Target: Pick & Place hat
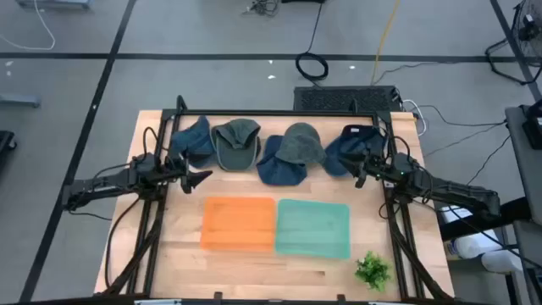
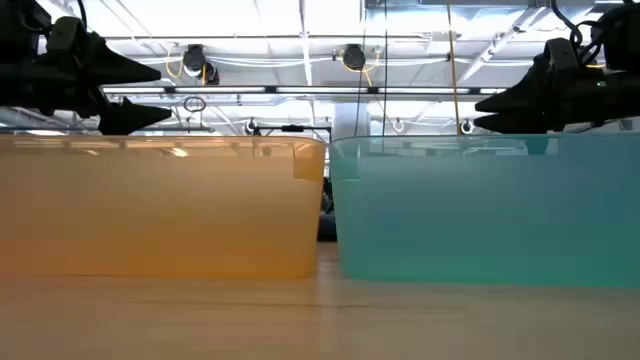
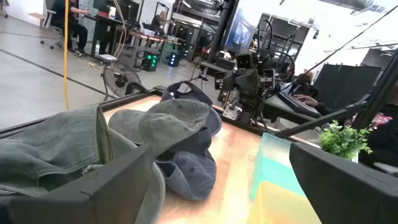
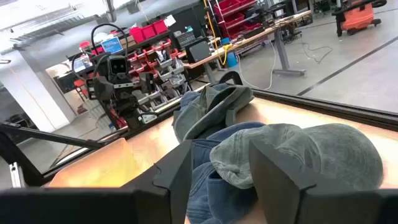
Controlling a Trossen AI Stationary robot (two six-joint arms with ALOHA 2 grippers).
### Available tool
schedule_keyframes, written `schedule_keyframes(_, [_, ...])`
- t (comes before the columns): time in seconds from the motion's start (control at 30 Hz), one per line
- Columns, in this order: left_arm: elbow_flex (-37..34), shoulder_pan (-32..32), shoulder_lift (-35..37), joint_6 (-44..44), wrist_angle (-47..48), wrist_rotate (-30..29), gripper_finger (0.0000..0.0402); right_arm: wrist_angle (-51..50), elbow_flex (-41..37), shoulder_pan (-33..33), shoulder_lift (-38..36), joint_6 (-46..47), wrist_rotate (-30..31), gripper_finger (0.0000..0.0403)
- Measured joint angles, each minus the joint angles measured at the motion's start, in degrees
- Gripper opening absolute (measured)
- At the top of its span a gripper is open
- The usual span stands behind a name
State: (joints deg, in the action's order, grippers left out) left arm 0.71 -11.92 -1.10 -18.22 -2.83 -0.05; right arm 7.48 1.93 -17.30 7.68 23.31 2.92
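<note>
Several hats lie in a row along the table's far side: a blue hat point(image 1: 195, 140), a green hat point(image 1: 237, 144), a grey-green hat point(image 1: 302, 144) resting on another blue hat point(image 1: 279, 169), and a dark navy hat point(image 1: 345, 148). My left gripper point(image 1: 201, 177) stands open above the table, just on the near side of the leftmost blue hat, with nothing between its fingers point(image 3: 112, 180). My right gripper point(image 1: 361, 174) hovers open with a narrower gap by the navy hat's near edge, also with nothing in it point(image 4: 221, 180).
An orange bin point(image 1: 239, 222) and a teal bin point(image 1: 313, 227) stand side by side in the table's middle, on the near side of the hats. A small green plant point(image 1: 373, 269) sits at the near right corner. Bare wood lies along the near edge.
</note>
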Motion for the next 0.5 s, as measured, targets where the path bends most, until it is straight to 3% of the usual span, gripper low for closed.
schedule_keyframes(0.5, [0.0, 0.01, -0.01, -0.02, 0.0, 0.0, 0.0381, -0.01, 0.0, -0.02, 0.0, 0.0, 0.01, 0.0144])
